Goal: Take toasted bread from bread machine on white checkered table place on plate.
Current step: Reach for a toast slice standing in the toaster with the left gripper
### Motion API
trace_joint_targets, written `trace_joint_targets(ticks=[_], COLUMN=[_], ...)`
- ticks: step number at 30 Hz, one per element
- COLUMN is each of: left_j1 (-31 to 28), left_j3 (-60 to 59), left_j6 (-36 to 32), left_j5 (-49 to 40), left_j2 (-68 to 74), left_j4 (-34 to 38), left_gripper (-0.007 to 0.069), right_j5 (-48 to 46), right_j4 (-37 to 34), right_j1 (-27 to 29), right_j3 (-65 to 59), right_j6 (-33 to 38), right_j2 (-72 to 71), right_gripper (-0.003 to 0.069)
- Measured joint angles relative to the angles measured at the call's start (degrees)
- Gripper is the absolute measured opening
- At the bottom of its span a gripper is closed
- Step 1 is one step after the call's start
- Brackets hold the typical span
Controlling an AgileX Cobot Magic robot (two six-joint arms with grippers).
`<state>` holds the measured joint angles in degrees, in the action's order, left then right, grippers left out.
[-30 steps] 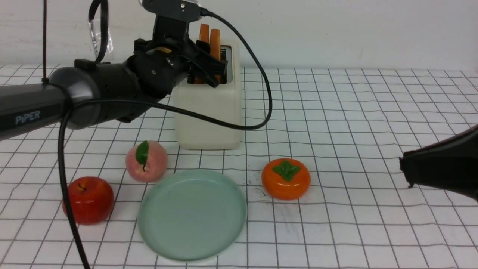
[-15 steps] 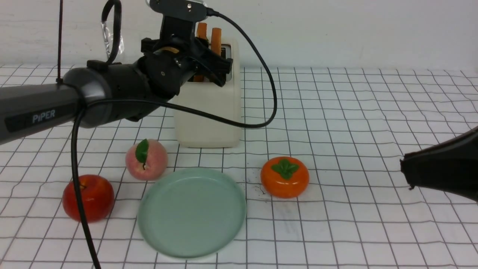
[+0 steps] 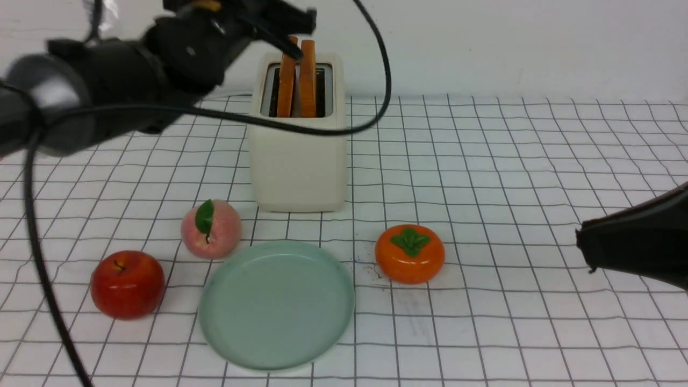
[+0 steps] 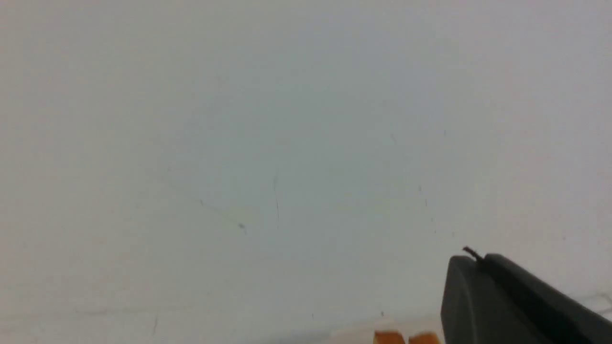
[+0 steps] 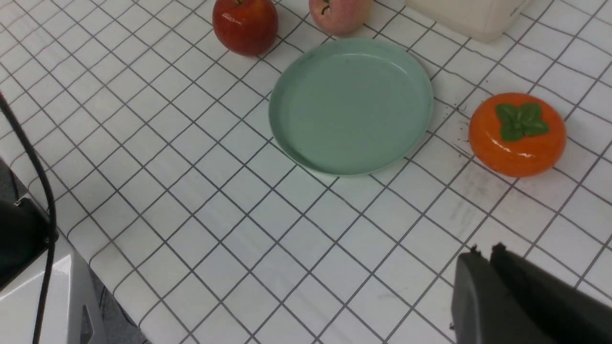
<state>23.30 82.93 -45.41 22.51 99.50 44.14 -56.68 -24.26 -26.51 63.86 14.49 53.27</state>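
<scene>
Your left arm has swung up since a second ago, so the top of the bread machine (image 3: 298, 161) is now showing in full, with both slices standing where they were

Nearest you, the plate (image 3: 277, 306) is lying bare on the white checkered table (image 3: 510, 177). The red apple (image 3: 127, 285) is sitting just beside its left rim, and the persimmon (image 3: 409, 253) is sitting near its right rim. The peach (image 3: 210, 230) is resting at the plate's far-left edge, between plate and bread machine. None of these is blocking the straight line from slots to plate.

Over on the right, the right gripper (image 3: 583, 248) is hanging well apart from everything. In its wrist view its fingers (image 5: 471, 267) are lying pressed together on nothing.

Further back, the bread machine is standing upright behind the plate. The toasted bread (image 3: 308, 78) is sitting on edge in it, one slice per slot, both poking above the top panel. A black cable (image 3: 322, 130) is drooping across the machine's upper front face.

Above the left-hand slice the left gripper (image 3: 294, 51) is hovering, blurred. Its fingers (image 4: 478, 296) are closed tip to tip with nothing between them. They are clear of the crust
</scene>
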Motion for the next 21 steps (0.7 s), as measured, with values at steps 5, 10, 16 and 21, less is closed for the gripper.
trace_joint_targets(ticks=[5, 10, 16, 21], left_j1=[-0.17, -3.78, -12.97, -16.78], left_j3=[0.00, 0.00, -0.06, 0.80], left_j6=[-0.24, -0.91, 5.42, 12.35], left_j5=[-4.51, -26.17, -44.66, -53.39], left_j2=[-2.96, -2.73, -2.73, -2.67], left_j4=[2.02, 16.12, 20.20, 12.00], left_gripper=[-0.0013, -0.0013, -0.0013, -0.0013], right_j5=[0.00, -0.52, -2.58, -2.26], right_j4=[0.00, 0.07, 1.07, 1.43], right_j1=[0.00, 0.00, 0.00, 0.00], right_j3=[0.00, 0.00, 0.00, 0.00], right_j6=[0.00, 0.00, 0.00, 0.00], right_j2=[0.00, 0.00, 0.00, 0.00], right_gripper=[0.0043, 0.0044, 0.0050, 0.0052])
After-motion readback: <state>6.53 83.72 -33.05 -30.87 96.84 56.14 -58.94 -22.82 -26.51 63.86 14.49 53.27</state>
